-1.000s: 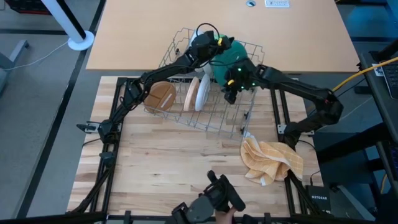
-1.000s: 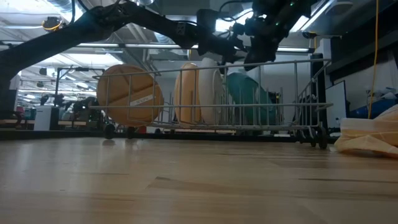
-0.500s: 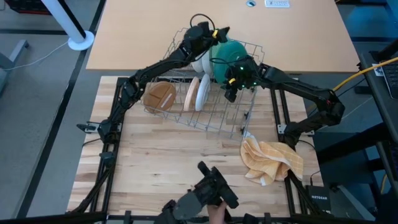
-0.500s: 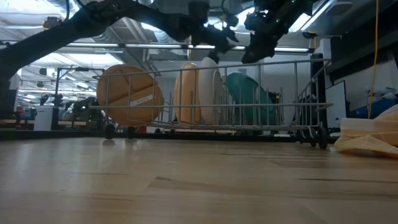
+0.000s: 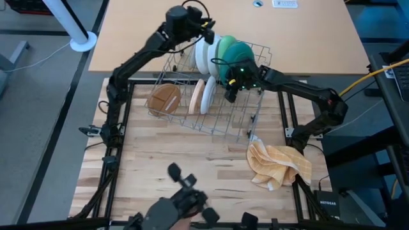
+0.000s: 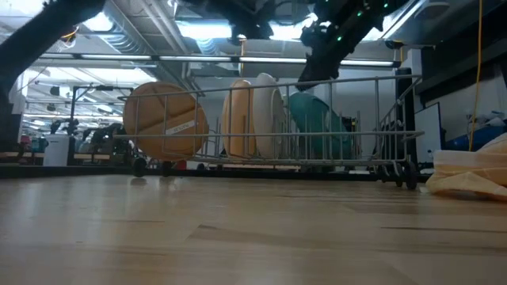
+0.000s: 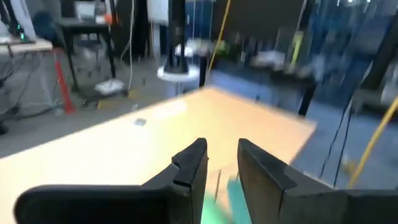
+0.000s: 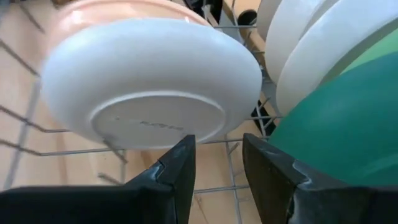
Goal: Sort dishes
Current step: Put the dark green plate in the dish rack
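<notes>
The grey wire rack holds the plates on edge. A brown one, a tan one and a white one stand in its near row. Two white ones, a green one and a teal one stand in its far row. My left gripper is open and empty, raised above the rack's far left corner; in its wrist view the gap shows the table beyond and the edges of the green and teal plates. My right gripper is open above the rack, facing the white plate's underside beside the teal plate.
A yellow checked cloth lies crumpled at the right, near the rack's near right corner. A hand holds a dark device at the table's near edge. A tan tabletop lies beyond the rack. Bare wood spreads in front of the rack.
My left gripper has risen and gone toward the table's far left, away from the plates in the rack's far row, which now show uncovered. My right gripper has shifted slightly left above the rack. The hand-held device at the near edge has moved left.
</notes>
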`<state>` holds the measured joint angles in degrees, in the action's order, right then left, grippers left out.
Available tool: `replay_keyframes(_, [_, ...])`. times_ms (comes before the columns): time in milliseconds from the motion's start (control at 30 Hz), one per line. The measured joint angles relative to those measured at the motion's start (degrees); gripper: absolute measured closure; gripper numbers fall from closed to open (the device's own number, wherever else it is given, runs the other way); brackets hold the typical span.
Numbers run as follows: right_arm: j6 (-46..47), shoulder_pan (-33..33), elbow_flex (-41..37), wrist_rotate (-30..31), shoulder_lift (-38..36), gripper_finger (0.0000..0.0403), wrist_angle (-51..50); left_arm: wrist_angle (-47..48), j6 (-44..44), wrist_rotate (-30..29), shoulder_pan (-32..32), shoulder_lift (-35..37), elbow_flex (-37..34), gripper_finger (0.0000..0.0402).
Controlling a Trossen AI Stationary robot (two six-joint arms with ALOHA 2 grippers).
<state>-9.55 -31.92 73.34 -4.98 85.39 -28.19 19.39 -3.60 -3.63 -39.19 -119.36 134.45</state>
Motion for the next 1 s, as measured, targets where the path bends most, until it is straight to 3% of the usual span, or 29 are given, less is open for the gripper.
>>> replay_keyframes(167, [-1.64, 0.00, 0.00, 3.76, 3.00, 0.0265, 2.35, 16.42, 5.29, -1.26, 0.01, 4.36, 0.00, 0.0321])
replay_keyframes(400, [-2.96, -2.60, 0.00, 7.54, 4.56, 0.0265, 2.30, 30.38, 5.09, -1.56, 0.56, 7.40, 0.00, 0.0321])
replay_keyframes(733, [-2.49, -8.60, 0.04, 12.68, 4.63, 0.0265, 2.74, 35.53, 6.28, -1.69, 2.17, 7.51, 0.00, 0.0321])
replay_keyframes(867, [0.29, -9.09, 0.02, 12.18, 4.43, 0.0265, 2.74, 35.61, 6.87, -1.69, 2.48, 7.51, 0.00, 0.0321])
replay_keyframes(1000, [0.47, -9.01, 0.00, 16.15, 4.43, 0.0265, 4.82, 35.83, 6.87, -1.69, 2.48, 7.51, 0.00, 0.0321])
